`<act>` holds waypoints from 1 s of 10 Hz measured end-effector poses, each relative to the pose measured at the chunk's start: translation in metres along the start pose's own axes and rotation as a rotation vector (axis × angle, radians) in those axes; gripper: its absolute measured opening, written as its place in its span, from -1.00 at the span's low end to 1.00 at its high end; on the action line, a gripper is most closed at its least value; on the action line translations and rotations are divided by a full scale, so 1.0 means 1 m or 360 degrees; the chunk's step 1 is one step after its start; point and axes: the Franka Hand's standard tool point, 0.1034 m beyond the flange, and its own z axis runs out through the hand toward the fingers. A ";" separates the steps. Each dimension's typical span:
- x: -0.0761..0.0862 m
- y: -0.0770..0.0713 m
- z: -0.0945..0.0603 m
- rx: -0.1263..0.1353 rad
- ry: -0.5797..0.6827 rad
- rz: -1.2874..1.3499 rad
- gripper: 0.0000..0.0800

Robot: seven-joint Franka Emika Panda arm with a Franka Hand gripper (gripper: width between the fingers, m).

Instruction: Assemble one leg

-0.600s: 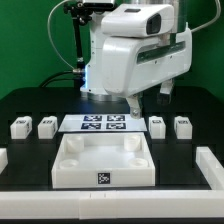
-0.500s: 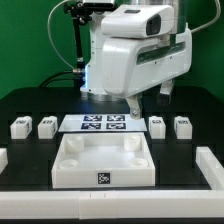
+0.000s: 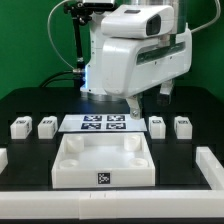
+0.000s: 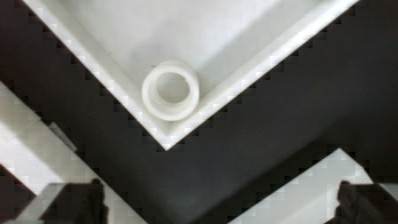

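Nearest: white frame bar, then white tray-like tabletop (image 3: 70,165), tag on its near wall, on the black table (image 3: 25,105). Behind it, one row from the exterior view's left: first leg (image 3: 19,127), second leg (image 3: 46,125), marker board (image 3: 104,124), third leg (image 3: 157,125), fourth leg (image 3: 182,126). Legs sit apart, tagged faces up; long axis unclear. Gripper (image 3: 135,104) hangs high near the tabletop's front right corner, touching nothing. Wrist view: fingers (image 4: 71,205) spread wide, empty, tabletop corner socket (image 4: 171,90) below. Green backdrop (image 3: 20,40) farthest.
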 end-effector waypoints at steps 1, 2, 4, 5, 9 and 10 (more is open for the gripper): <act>0.000 0.000 0.000 0.0000 0.0000 0.0000 0.63; 0.000 0.000 0.000 0.0000 0.0000 0.0000 0.63; 0.000 0.000 0.000 0.0000 0.0000 0.0000 0.63; 0.000 0.000 0.000 0.0000 0.0000 0.0000 0.63; -0.021 -0.008 0.009 0.0024 -0.0015 -0.0091 0.63; -0.040 -0.015 0.017 -0.0001 -0.0003 -0.0311 0.63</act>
